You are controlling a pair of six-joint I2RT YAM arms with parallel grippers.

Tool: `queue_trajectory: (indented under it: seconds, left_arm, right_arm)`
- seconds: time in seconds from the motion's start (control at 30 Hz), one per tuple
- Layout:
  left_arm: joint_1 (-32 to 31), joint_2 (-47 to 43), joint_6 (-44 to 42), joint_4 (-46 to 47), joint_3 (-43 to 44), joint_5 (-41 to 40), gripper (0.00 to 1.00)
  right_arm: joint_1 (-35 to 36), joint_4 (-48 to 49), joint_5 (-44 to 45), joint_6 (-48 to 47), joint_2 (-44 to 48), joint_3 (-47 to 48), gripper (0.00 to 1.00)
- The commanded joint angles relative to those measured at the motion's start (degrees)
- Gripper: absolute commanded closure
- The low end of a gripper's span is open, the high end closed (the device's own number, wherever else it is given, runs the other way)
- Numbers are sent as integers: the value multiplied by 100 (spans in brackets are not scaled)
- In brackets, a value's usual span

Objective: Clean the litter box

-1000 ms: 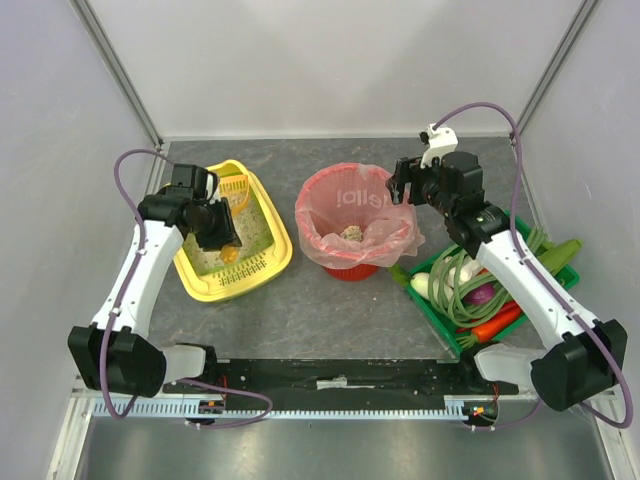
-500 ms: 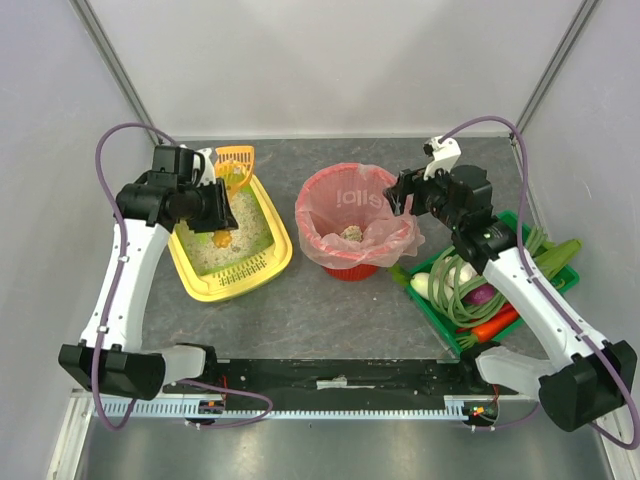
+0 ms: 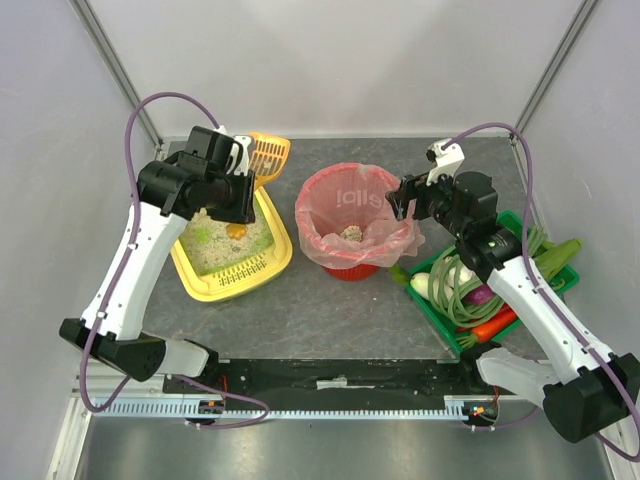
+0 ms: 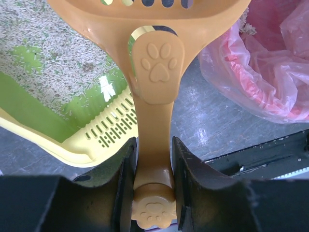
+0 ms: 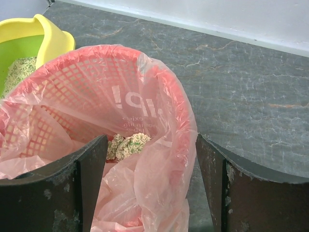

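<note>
The yellow litter box (image 3: 232,283) with green inner walls and pale litter sits at the left; its slotted rim (image 4: 104,135) shows in the left wrist view, and a corner (image 5: 53,36) shows in the right wrist view. My left gripper (image 3: 244,186) (image 4: 153,183) is shut on the handle of an orange slotted scoop (image 3: 268,152) (image 4: 154,72), held above the box's far right corner. The orange lump (image 3: 236,230) below that gripper is the end of the scoop's handle. My right gripper (image 3: 400,197) (image 5: 152,183) is open, its fingers straddling the right edge of the pink bag.
A round red bin with a pink bag (image 3: 318,200) (image 5: 63,82) stands mid-table and holds a litter clump (image 3: 352,233) (image 5: 128,144). A green tray (image 3: 437,308) of vegetables sits at the right. Grey walls enclose the table on three sides.
My left arm has lifted the scoop out of the litter box and carried it right and back, towards the red bin. The right gripper has barely moved.
</note>
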State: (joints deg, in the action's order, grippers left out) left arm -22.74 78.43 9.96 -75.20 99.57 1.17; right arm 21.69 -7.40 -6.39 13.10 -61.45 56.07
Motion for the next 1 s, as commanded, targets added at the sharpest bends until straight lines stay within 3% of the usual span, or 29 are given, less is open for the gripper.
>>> queue_trajectory:
  seconds: [0.0, 0.23, 0.5, 0.63, 0.87, 0.97]
  left_arm:
    - [-212, 163, 6, -135, 519, -257, 98]
    - [-1450, 831, 121, -469, 1361, -1328, 98]
    - [-1892, 1394, -134, -399, 2172, -1751, 98]
    - [-2198, 1429, -335, -180, 1796, -2102, 98]
    - [-2990, 1263, -810, 259, 1048, -4279, 98]
    - [-3105, 1122, -987, 698, 687, -4450, 98]
  right_arm:
    - [46, 98, 94, -124, 186, -79, 18]
    - [46, 72, 209, -106, 186, -114, 18]
    - [46, 28, 367, -115, 256, -141, 18]
    - [46, 28, 525, -115, 318, -176, 18]
    - [46, 89, 823, -80, 440, -290, 18]
    - [46, 116, 894, -80, 537, -334, 18]
